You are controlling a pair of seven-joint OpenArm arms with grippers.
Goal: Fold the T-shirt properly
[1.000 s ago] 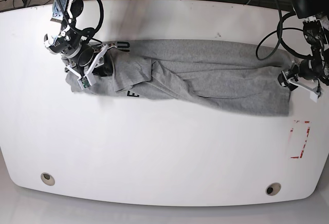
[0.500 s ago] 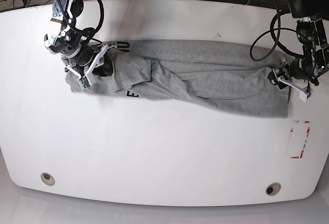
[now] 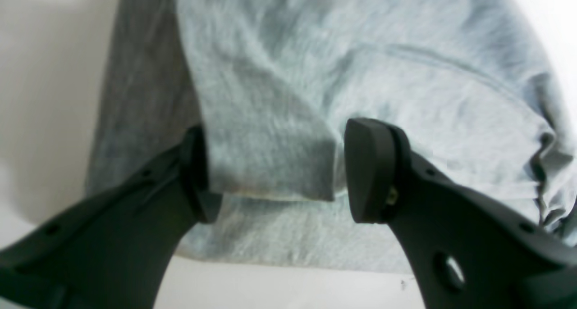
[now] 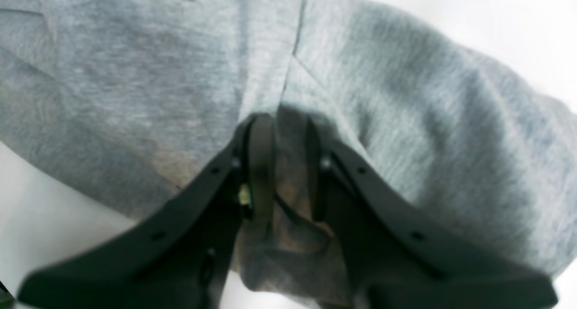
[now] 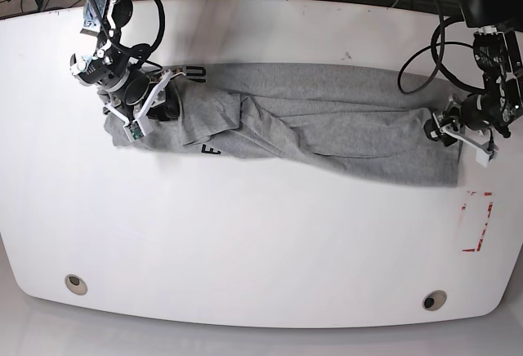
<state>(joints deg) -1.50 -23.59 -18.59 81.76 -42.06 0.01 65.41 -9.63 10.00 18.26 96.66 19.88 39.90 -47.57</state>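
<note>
Base view, left side: right claw (image 5: 131,99) is down on the bunched end of the T-shirt (image 5: 327,123), clenched on a pinch of grey cloth. The right wrist view confirms it: the jaws stand narrow with a fold of fabric between them. Black lettering (image 5: 211,151) peeks out of the folds just beside this claw.

Middle: the shirt lies as a long, loosely gathered band across the white surface (image 5: 261,242), running from one claw to the other, creased diagonally near the left third and flatter toward the right.

Right side: left claw (image 5: 445,127) sits at the other end of the band, at the hem. In the left wrist view its jaws are spread wide, straddling a doubled edge of cloth, the pads (image 3: 365,169) not pressing on it. Released, nothing gripped yet.

Step in hand, as I judge it: getting a hold at this end so both ends can be lifted and the shirt spread or folded over. To do it well, the left claw should settle lower so both layers of the edge lie between the pads, then close squarely, not on a single ply. The right claw's hold needs to stay firm; once both grip, pull evenly to draw out the diagonal creases.

Containers: none in view. A red-outlined marking (image 5: 476,221) on the surface lies near the right end, apart from the shirt.
</note>
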